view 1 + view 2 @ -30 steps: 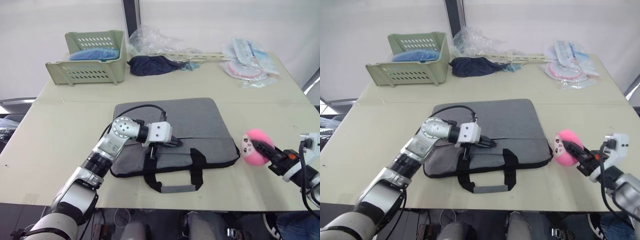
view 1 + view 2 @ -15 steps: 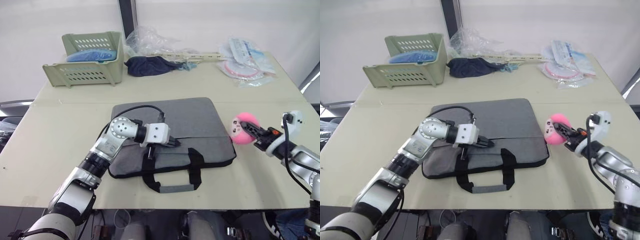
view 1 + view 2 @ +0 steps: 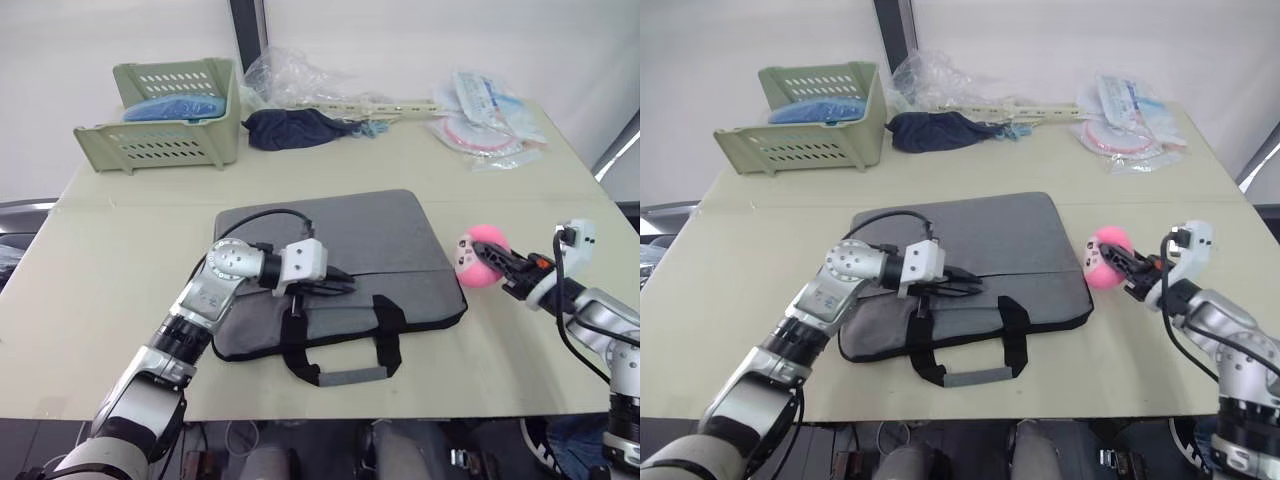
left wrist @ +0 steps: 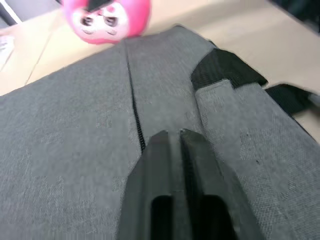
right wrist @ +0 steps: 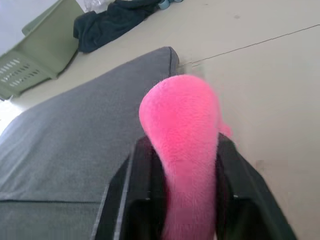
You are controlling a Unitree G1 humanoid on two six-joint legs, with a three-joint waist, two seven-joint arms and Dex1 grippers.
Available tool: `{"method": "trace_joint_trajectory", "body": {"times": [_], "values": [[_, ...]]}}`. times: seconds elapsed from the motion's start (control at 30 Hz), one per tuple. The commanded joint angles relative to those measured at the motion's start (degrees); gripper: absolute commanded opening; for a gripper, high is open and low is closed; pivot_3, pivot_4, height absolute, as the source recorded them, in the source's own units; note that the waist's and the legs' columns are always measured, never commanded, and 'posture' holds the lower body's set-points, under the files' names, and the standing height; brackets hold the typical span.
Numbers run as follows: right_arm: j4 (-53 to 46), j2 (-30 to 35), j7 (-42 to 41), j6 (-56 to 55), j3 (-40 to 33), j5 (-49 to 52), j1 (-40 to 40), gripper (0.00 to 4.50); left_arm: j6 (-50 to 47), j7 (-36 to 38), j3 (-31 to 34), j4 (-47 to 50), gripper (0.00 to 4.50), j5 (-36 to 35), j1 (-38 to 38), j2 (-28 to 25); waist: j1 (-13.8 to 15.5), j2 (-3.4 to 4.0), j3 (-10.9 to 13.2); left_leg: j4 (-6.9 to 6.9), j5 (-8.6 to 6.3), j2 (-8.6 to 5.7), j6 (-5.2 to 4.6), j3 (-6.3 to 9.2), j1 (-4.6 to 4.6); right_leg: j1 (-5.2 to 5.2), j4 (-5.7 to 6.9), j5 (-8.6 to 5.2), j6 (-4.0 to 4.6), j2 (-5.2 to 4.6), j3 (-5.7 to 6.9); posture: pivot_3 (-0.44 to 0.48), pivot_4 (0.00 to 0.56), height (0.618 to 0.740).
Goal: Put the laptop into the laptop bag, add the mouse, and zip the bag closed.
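The left gripper (image 3: 345, 283) rests closed on the laptop bag (image 3: 400, 240), its fingers together beside the bag's zipper line. The bag lies flat on the worktop (image 3: 110, 260). Just right of the bag, the right gripper (image 3: 497, 266) clamps a pink plush charm (image 3: 478, 256).

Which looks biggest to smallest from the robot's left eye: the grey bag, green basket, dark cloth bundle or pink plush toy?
1. The laptop bag, clearly largest.
2. The green basket, though it sits farther back.
3. The dark cloth bundle, also at the far side.
4. The pink plush toy, smallest, clamped in the right gripper.
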State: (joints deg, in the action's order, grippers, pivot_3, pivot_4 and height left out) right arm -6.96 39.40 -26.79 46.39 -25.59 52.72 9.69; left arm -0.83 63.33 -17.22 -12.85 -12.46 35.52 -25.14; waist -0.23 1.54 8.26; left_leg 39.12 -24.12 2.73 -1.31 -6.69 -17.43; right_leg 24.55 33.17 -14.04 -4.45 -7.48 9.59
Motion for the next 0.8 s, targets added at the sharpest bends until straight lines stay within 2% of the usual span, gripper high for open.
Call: {"method": "trace_joint_trajectory", "body": {"times": [0.03, 0.13, 0.2, 0.33, 0.47, 0.6, 0.8], "values": [[-5.4, 4.9, -6.6, -6.0, -4.3, -4.2, -4.2, 3.19, -8.0, 0.7, 6.7, 5.6, 2.46, -7.0, -5.2, -3.2, 0.1, -0.03, 0.4, 0.0, 0.02, 0.0, 0.03, -0.06, 0.0, 0.02, 0.15, 0.01, -0.01, 0.06, 0.0, 0.0, 0.15, 0.74], [-6.9, 10.4, -14.7, -16.8, -5.0, -13.5, -10.9, 4.48, -10.8, -1.1, 14.4, 9.7, 3.89, -11.2, -8.3, -6.8, 0.3, -0.29, 1.1, 0.03, 0.08, -0.11, 0.06, -0.13, -0.33, 0.38, 0.24, 0.02, -0.03, 0.46, 0.05, 0.0, 0.15, 0.74], [-5.4, 13.4, -20.2, -25.2, -6.4, -19.1, -14.3, 4.5, -10.4, -2.5, 20.0, 9.5, 4.44, -11.6, -11.1, -10.3, 0.4, -0.56, 1.3, 0.14, 0.1, -0.38, 0.11, -0.26, -0.89, 0.93, 0.23, 0.1, -0.19, 0.81, 0.13, 0.0, 0.15, 0.74], [-1.4, 17.6, -25.8, -31.7, -10.2, -23.2, -16.3, 4.5, -5.9, -4.7, 29.6, 3.0, 4.44, -9.7, -15.9, -17.4, 0.2, -1.0, 1.9, 0.12, 0.1, -0.36, 0.12, -0.37, -0.91, 0.93, 0.1, 0.13, -0.24, 0.84, 0.19, 0.0, 0.15, 0.74], [9.2, 21.2, -29.6, -42.8, -10.6, -31.5, -18.1, 4.5, -1.9, -5.9, 35.4, -7.1, 4.44, -7.8, -16.3, -23.5, 0.5, -1.19, 2.3, 0.12, 0.1, -0.34, 0.13, -0.36, -0.95, 0.92, -0.06, 0.15, -0.28, 0.85, 0.17, 0.0, 0.15, 0.74], [23.5, 23.3, -33.0, -55.7, -8.1, -37.3, -17.0, 4.5, 3.8, -6.4, 35.3, -19.2, 4.44, -3.3, -14.6, -28.7, 0.7, -1.14, 2.5, 0.07, 0.08, -0.38, 0.15, -0.46, -1.05, 0.94, -0.18, 0.15, -0.28, 0.85, 0.31, 0.0, 0.15, 0.74], [38.3, 24.9, -35.2, -63.7, -5.3, -38.7, -9.5, 4.5, 10.0, -7.3, 33.6, -26.9, 4.44, 0.3, -11.2, -30.2, 0.1, -0.96, 2.8, 0.0, 0.08, -0.42, 0.16, -0.86, -1.05, 0.95, -0.2, 0.13, -0.36, 0.85, 0.4, 0.0, 0.15, 0.74]]}}
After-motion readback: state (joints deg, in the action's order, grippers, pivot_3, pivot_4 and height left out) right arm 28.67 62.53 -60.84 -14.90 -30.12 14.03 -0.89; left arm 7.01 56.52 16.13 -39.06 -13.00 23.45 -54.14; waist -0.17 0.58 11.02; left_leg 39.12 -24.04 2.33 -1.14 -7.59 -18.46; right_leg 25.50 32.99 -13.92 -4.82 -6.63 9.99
